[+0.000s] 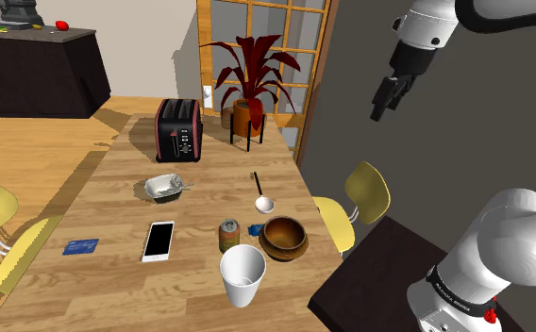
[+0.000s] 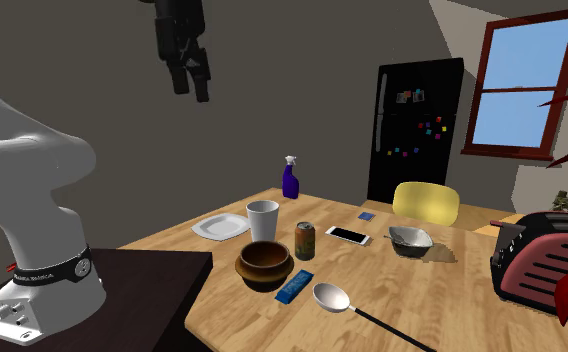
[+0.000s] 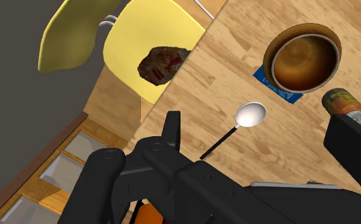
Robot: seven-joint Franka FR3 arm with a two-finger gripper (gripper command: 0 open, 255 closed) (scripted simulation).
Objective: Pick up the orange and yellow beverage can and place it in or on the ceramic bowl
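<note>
Bearing can [image 1: 229, 235], bowl [image 1: 284, 238]: table [image 1: 115, 198] by grey wall [image 1: 351, 94].

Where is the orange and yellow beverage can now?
The can stands on the wooden table in the shoulder view, between the white smartphone and the brown bowl.

Home kitchen: fridge [image 2: 413, 130], toaster [image 1: 179, 129]

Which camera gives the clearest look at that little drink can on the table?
The second exterior view: the can stands side-on, in full, beside the bowl. The shoulder view looks down on it behind the white cup; the wrist view catches it slantwise from above.
</note>
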